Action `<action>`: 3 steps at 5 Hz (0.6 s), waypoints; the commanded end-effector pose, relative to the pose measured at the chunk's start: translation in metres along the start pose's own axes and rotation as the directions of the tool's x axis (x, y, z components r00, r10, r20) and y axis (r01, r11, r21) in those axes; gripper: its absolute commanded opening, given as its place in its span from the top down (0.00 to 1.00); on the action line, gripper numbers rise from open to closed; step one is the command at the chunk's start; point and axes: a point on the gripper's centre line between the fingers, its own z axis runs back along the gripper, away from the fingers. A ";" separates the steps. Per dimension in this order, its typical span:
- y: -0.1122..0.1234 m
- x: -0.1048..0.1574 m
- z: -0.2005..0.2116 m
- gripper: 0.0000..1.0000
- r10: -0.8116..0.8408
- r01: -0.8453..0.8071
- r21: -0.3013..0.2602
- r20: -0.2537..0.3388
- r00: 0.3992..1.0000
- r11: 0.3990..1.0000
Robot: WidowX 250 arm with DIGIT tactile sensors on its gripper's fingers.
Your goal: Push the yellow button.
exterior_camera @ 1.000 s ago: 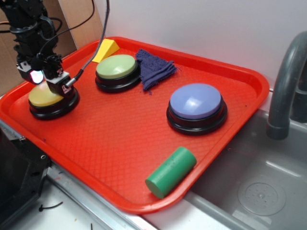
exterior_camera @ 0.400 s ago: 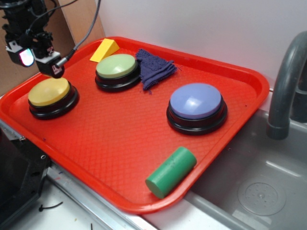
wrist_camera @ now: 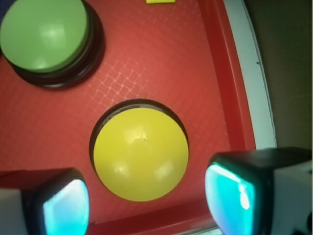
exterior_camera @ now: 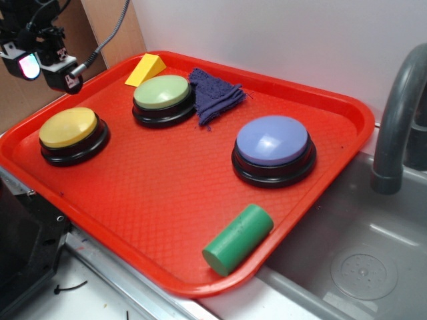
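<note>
**Gripper open above the yellow button at the tray's corner**

The yellow button (exterior_camera: 67, 128) sits in the near-left corner of a red tray (exterior_camera: 167, 220), close to the tray's raised rim on two sides. Its top is a smooth, matte yellow dome, evenly coloured, with faint pale reflections across the crown in the wrist view (wrist_camera: 140, 154). Beneath the dome a wider black circular base shows as a dark ring all round. Nothing touches it.

The gripper (exterior_camera: 41, 65) hangs in the air above and behind the button, over the tray's left edge, clear of the dome. In the wrist view its two fingers (wrist_camera: 61, 205) stand wide apart at the bottom corners, glowing teal pads facing inward, nothing held between them; the button lies in the gap, seen from above.

Just beyond on the tray stands a green-topped button (exterior_camera: 162, 94) of the same build, apart from the yellow one. A small yellow wedge (exterior_camera: 147, 69) lies near the far rim, a folded dark blue cloth (exterior_camera: 215, 96) touches the green button's side, a blue-topped button (exterior_camera: 273, 142) sits further right, and a green cylinder (exterior_camera: 238, 239) lies on its side near the front rim. A grey faucet (exterior_camera: 399, 113) rises at the right.
</note>
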 end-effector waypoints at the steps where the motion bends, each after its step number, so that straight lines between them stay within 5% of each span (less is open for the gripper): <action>1: 0.010 0.009 0.029 0.00 0.017 -0.018 0.015 0.070 0.997 1.000; 3: 0.011 0.012 0.041 0.00 0.024 -0.025 0.011 0.074 0.997 1.000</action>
